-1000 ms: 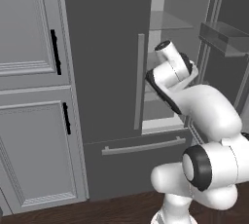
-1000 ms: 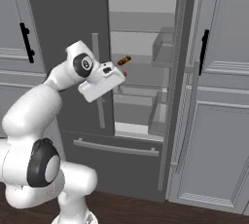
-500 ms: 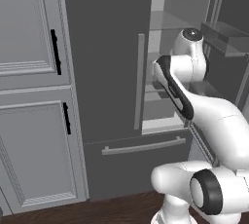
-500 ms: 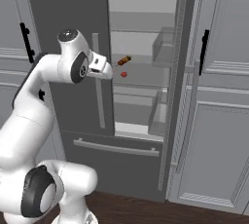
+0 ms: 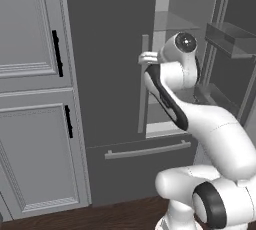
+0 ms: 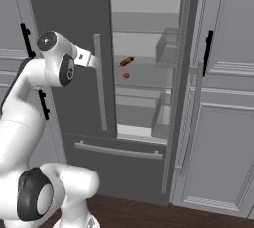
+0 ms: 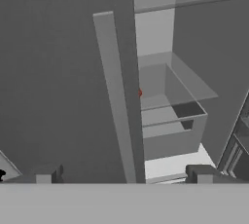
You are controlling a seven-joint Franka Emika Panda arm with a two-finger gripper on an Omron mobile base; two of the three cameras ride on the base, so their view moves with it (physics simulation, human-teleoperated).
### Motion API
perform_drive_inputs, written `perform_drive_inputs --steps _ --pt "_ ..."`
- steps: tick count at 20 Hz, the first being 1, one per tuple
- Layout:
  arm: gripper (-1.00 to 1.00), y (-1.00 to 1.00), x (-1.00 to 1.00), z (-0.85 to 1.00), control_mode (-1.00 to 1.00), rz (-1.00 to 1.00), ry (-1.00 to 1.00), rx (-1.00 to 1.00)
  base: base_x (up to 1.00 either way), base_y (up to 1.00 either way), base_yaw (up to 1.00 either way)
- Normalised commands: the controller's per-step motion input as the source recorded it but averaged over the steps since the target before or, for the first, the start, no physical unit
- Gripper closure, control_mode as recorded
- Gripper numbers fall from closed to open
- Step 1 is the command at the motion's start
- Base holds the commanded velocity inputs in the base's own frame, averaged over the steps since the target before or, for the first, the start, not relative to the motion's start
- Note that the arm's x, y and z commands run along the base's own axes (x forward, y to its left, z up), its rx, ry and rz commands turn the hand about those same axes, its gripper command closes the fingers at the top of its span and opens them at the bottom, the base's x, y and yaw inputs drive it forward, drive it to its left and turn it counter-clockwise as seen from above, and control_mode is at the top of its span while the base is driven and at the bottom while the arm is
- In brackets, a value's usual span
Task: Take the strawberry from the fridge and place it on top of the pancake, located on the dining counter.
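Raised and swung toward the fridge (image 6: 74, 28) door handle (image 6: 101, 81), the tool (image 7: 124, 177) is held wide and empty, with the strawberry (image 6: 126, 75) resting on a glass shelf (image 6: 144, 81) beyond.

The fridge (image 5: 110, 74) has a smooth, matt dark grey door skin, with slim bar handles (image 6: 101, 89) in a paler, satin metal-like grey. Its interior (image 6: 144, 33) looks like pale matt plastic, and the shelves (image 7: 182, 89) are clear glass. The cabinet (image 5: 30, 99) beside it is matt painted panelling with black handles (image 5: 57, 53). The floor (image 6: 149, 212) is dark wood with a slight sheen. The arm (image 5: 210, 129) is glossy white plastic.
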Motion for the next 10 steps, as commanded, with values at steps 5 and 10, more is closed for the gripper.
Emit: perform_drive_inputs --steps 5,10 --pt "-1.0 -0.09 0.71 0.06 -1.0 0.0 0.1 0.0 0.0 0.0 0.0" --pt "-1.0 0.0 0.65 -0.26 -1.0 0.02 0.0 0.0 0.0 0.0 0.0"
